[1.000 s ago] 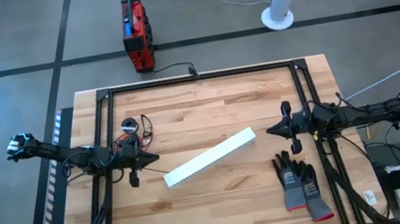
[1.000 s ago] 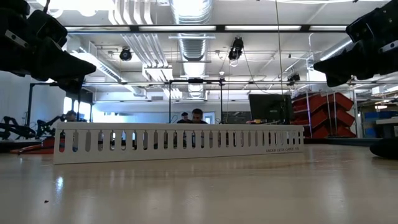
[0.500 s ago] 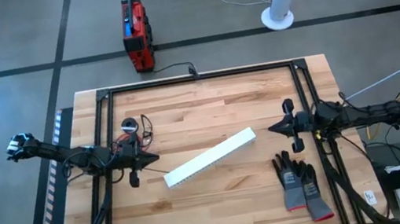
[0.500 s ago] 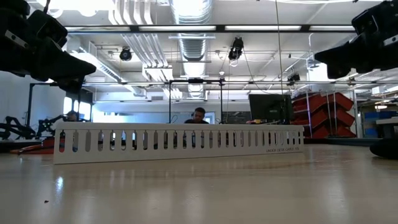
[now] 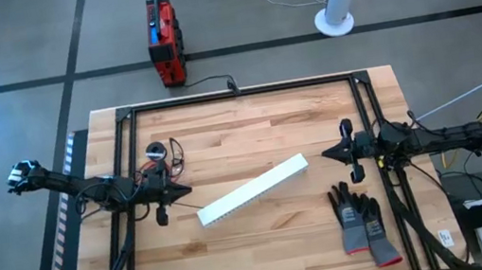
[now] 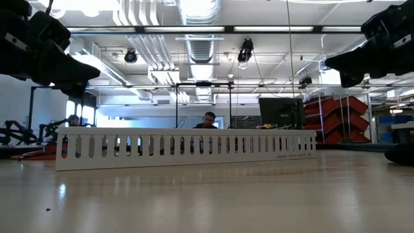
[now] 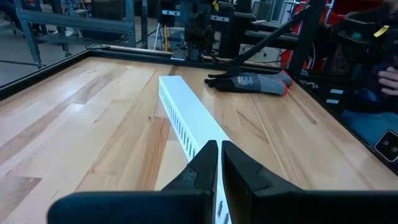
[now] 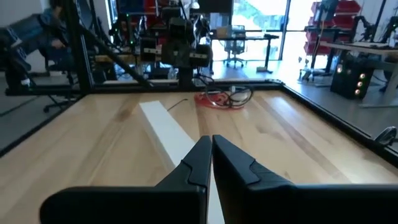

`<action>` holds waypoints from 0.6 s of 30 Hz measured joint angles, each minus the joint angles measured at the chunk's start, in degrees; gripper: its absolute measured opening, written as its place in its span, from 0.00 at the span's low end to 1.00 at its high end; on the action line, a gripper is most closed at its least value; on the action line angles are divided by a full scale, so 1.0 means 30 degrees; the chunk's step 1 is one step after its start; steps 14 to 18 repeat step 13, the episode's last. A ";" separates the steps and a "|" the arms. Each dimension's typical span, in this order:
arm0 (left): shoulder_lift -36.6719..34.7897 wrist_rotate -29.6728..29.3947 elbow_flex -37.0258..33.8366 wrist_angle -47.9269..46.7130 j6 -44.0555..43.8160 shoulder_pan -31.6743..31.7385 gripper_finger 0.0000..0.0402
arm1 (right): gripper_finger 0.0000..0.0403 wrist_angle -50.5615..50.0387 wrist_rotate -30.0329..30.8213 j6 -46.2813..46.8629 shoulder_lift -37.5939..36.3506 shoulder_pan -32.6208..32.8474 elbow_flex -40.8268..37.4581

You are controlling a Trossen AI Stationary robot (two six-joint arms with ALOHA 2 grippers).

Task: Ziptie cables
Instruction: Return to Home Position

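The cables [image 5: 166,158], thin black loops with a small red and black coil, lie on the wooden table at the far left; the right wrist view shows the cables [image 8: 224,98] beyond the strip. My left gripper [image 5: 187,193] hovers shut just near of them, pointing toward the table's right edge at the white slotted strip [image 5: 254,190]. My right gripper [image 5: 324,154] hovers shut at the strip's right end, pointing left. Both hang above the table in the low view, the left gripper [image 6: 96,70] and the right gripper [image 6: 328,63]. Nothing is between either pair of fingers.
The white slotted strip [image 7: 186,112] lies slantwise across the table's middle. A pair of grey and black gloves [image 5: 365,224] lies at the near right. A black frame [image 5: 235,95] runs around the table. A red box [image 5: 164,41] stands on the floor beyond the far edge.
My right gripper has bobbed slightly up and come partly back down, staying shut. The cables, strip and gloves lie as before.
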 joint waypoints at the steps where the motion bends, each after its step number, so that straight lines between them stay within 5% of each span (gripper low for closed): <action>1: 0.0029 -0.0004 0.0000 0.0014 -0.0002 0.0000 0.01 | 0.01 0.0085 0.0011 0.0008 0.0051 0.0000 -0.0007; 18: 0.0180 0.0001 0.0000 0.0000 -0.0002 0.0000 0.01 | 0.01 0.0751 0.0036 -0.0046 0.0233 0.0000 -0.0015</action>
